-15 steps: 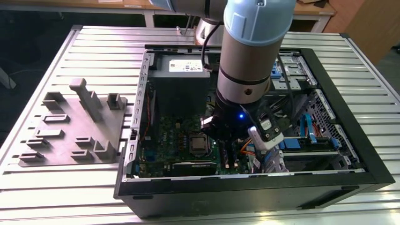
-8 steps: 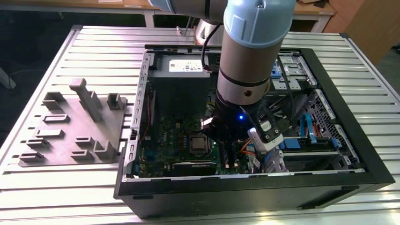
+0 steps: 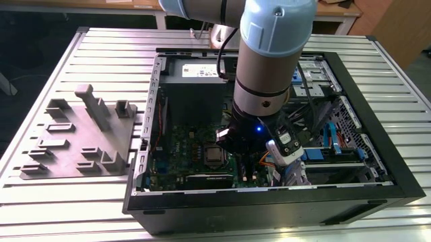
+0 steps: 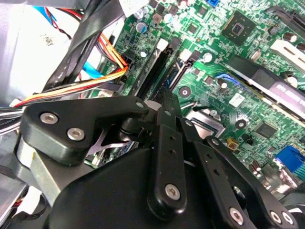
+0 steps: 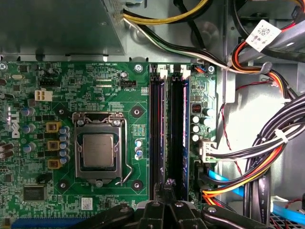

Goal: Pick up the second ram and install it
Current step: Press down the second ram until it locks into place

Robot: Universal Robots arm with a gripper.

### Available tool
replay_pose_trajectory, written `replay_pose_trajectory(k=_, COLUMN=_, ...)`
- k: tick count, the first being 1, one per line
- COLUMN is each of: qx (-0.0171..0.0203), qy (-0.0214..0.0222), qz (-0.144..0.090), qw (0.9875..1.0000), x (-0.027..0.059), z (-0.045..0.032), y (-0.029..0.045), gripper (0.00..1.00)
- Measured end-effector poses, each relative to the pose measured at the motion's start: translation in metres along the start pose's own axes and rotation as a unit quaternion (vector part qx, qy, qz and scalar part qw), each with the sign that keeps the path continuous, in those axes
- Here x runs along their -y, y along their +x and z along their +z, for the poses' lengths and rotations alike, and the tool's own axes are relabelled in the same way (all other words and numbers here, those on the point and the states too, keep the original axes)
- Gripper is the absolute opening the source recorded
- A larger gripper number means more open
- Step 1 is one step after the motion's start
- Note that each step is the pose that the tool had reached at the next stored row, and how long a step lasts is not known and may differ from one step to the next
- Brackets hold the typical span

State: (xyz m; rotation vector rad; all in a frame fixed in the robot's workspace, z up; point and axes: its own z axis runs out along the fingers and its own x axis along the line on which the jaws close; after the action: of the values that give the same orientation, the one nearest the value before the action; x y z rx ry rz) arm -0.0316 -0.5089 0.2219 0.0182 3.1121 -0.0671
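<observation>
1. Gripper (image 5: pixel 167 187) down inside the open PC case (image 3: pixel 377 126), low over the motherboard (image 5: pixel 95 76); fingertips drawn narrow, close together, at the end of the RAM slots (image 5: pixel 167 133).
2. No RAM stick sits between the fingertips.
3. Slots' long axis runs straight away from the gripper, beside the CPU socket (image 5: pixel 99 150).
4. Cable bundle (image 5: pixel 257 157) lies on the slots' other side.
5. Exterior view: arm (image 3: pixel 269 75) covers the slots; grey parts fixture (image 3: pixel 74 136) on the table at the exterior view's left.
</observation>
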Motion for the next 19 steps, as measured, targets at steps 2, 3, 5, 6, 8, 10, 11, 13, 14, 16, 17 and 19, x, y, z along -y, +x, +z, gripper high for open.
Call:
replay_pose_trajectory(k=2, qx=0.0001, qy=-0.0002, qz=0.0, qw=1.0, x=-0.0001, z=0.0019, y=0.0, gripper=0.1)
replay_pose_trajectory(k=3, qx=0.0, qy=0.0, qz=0.0, qw=1.0, x=-0.0001, z=0.0025, y=0.0001, gripper=0.1)
replay_pose_trajectory(k=5, qx=-0.0001, qy=0.0002, qz=0.0, qw=1.0, x=0.0, z=0.0027, y=0.0001, gripper=0.1)
replay_pose_trajectory(k=6, qx=0.0, qy=0.0002, qz=0.0, qw=1.0, x=0.0, z=0.0028, y=0.0001, gripper=0.1)
replay_pose_trajectory(k=8, qx=0.0, qy=0.0001, qz=0.0, qw=1.0, x=-0.0001, z=0.0034, y=0.0001, gripper=0.1)
replay_pose_trajectory(k=10, qx=-0.0002, qy=0.0006, qz=0.0, qw=1.0, x=-0.0001, z=0.0053, y=0.0002, gripper=0.1)
replay_pose_trajectory(k=11, qx=-0.0002, qy=0.0005, qz=0.0, qw=1.0, x=-0.0001, z=0.0055, y=0.0002, gripper=0.1)
replay_pose_trajectory(k=13, qx=0.0, qy=0.0002, qz=0.0, qw=1.0, x=-0.0002, z=0.0059, y=0.0002, gripper=0.1)
replay_pose_trajectory(k=14, qx=0.0, qy=0.0001, qz=0.0, qw=1.0, x=-0.0002, z=0.0061, y=0.0002, gripper=0.1)
replay_pose_trajectory(k=16, qx=0.0, qy=0.0, qz=0.0, qw=1.0, x=-0.0002, z=0.0061, y=0.0002, gripper=0.1)
replay_pose_trajectory(k=17, qx=0.0, qy=0.0, qz=0.0, qw=1.0, x=-0.0002, z=0.0061, y=0.0002, gripper=0.1)
replay_pose_trajectory(k=19, qx=0.0, qy=0.0, qz=0.0, qw=1.0, x=-0.0002, z=0.0062, y=0.0002, gripper=0.1)
